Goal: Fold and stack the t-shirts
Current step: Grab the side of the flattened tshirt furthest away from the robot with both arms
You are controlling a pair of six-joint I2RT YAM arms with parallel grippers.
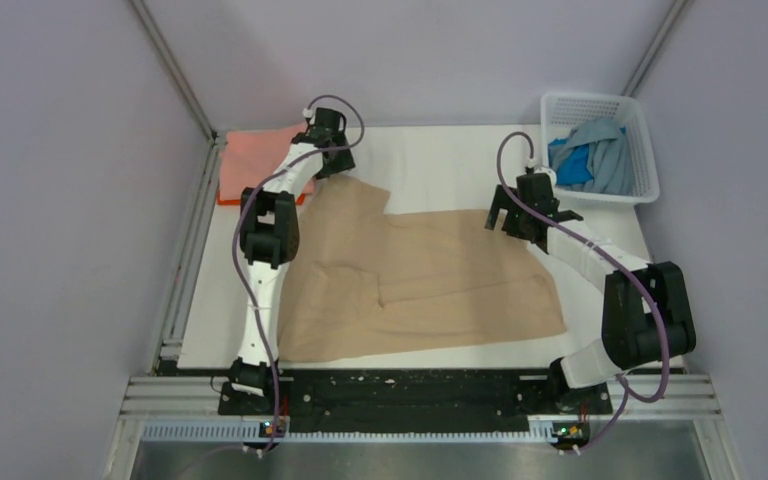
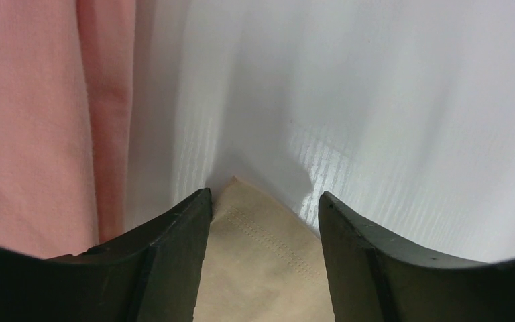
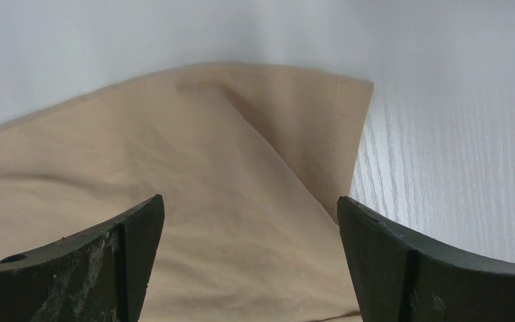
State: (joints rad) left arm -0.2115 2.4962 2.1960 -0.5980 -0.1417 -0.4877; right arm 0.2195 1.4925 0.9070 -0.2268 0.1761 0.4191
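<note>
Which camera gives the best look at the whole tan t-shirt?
Top external: the tan t-shirt lies spread out flat, nearly all of it in view. The left wrist view shows only one stitched corner; the right wrist view shows just a creased corner area.

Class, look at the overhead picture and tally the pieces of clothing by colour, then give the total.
tan shirt: 1
pink shirt: 1
orange shirt: 1 (only its edge shows under the pink one)
blue shirt: 1
blue-grey shirt: 1
Total: 5
</note>
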